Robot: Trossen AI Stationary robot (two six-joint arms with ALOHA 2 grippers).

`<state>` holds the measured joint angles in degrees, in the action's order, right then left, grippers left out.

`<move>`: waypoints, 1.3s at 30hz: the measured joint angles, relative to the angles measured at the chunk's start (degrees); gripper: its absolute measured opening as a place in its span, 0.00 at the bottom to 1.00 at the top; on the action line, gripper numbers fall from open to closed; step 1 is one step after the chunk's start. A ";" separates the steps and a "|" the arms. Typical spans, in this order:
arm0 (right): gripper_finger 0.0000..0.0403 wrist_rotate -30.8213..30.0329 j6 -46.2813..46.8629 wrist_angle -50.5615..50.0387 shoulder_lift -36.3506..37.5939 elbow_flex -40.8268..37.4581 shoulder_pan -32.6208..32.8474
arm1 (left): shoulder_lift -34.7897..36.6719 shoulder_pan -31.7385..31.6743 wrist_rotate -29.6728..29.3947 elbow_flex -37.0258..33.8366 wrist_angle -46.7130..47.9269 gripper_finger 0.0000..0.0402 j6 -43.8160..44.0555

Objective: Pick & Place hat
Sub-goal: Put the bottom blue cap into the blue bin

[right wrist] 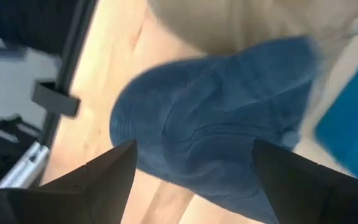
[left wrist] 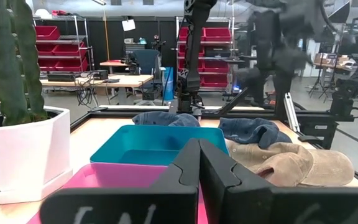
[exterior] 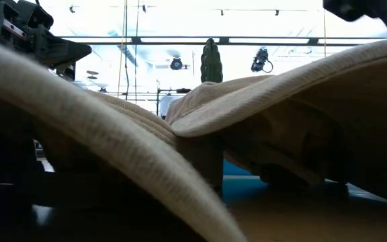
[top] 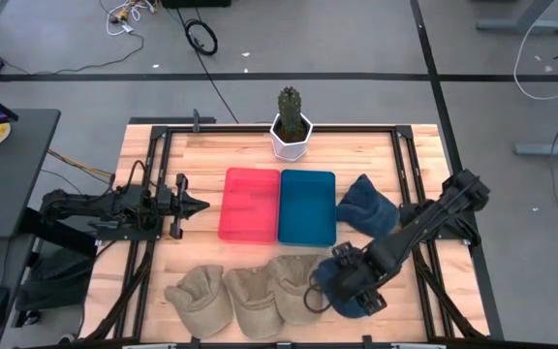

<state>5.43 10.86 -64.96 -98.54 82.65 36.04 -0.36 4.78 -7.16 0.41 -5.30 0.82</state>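
A dark blue hat [top: 327, 275] lies on the table near its near edge, right of three tan hats [top: 250, 296]. My right gripper [top: 353, 288] hangs over this blue hat. In the right wrist view the gripper [right wrist: 194, 149] is open, with one finger on each side of the hat's crown [right wrist: 216, 124]; I see no touch. A second blue hat [top: 366, 208] lies right of the teal tray [top: 308, 206]. My left gripper [top: 200, 204] waits left of the red tray [top: 250, 204], and its fingers are shut [left wrist: 199, 146].
A potted cactus [top: 292, 126] stands at the far edge behind the trays. The tan hats [exterior: 281, 87] fill the low view close to the camera. Bare wood lies between the left arm and the red tray, and also right of the blue hats.
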 joint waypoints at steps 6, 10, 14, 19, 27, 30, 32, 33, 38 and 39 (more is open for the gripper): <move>0.76 2.02 -1.39 2.51 -4.06 -0.69 0.80 | 0.00 0.00 -0.02 0.01 0.01 0.01 -0.01; 0.73 4.96 -1.58 9.83 -2.87 -6.24 0.20 | 0.00 0.02 -0.02 0.02 0.02 0.01 0.00; 0.71 9.72 2.54 16.94 -1.11 -13.30 -1.46 | 0.00 0.01 -0.03 0.00 0.02 0.01 -0.01; 0.68 11.37 5.17 21.56 -0.74 -17.52 -2.20 | 0.00 0.00 -0.04 0.00 0.00 0.01 0.00; 0.31 14.96 4.74 19.67 -0.74 -18.03 -3.03 | 0.00 0.01 -0.04 0.02 0.01 0.01 -0.02; 0.06 17.18 4.19 17.56 -0.74 -18.03 -3.81 | 0.00 0.02 -0.04 0.02 0.00 0.01 0.00; 0.05 17.38 4.32 15.92 -0.74 -18.02 -3.96 | 0.00 0.00 -0.04 0.00 0.02 0.01 -0.01; 0.04 17.61 4.03 14.45 -0.74 -17.81 -4.15 | 0.00 0.00 -0.04 0.01 0.01 0.01 0.00; 0.02 19.81 1.68 3.69 -0.65 -12.78 -4.62 | 0.00 0.00 -0.04 0.02 0.00 0.01 -0.02; 0.02 19.77 1.51 1.07 -0.59 -11.03 -4.67 | 0.00 0.01 -0.04 0.01 0.01 0.01 0.00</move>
<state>25.20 12.37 -63.89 -99.13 71.62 31.37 -0.36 4.79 -7.20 0.42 -5.28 0.82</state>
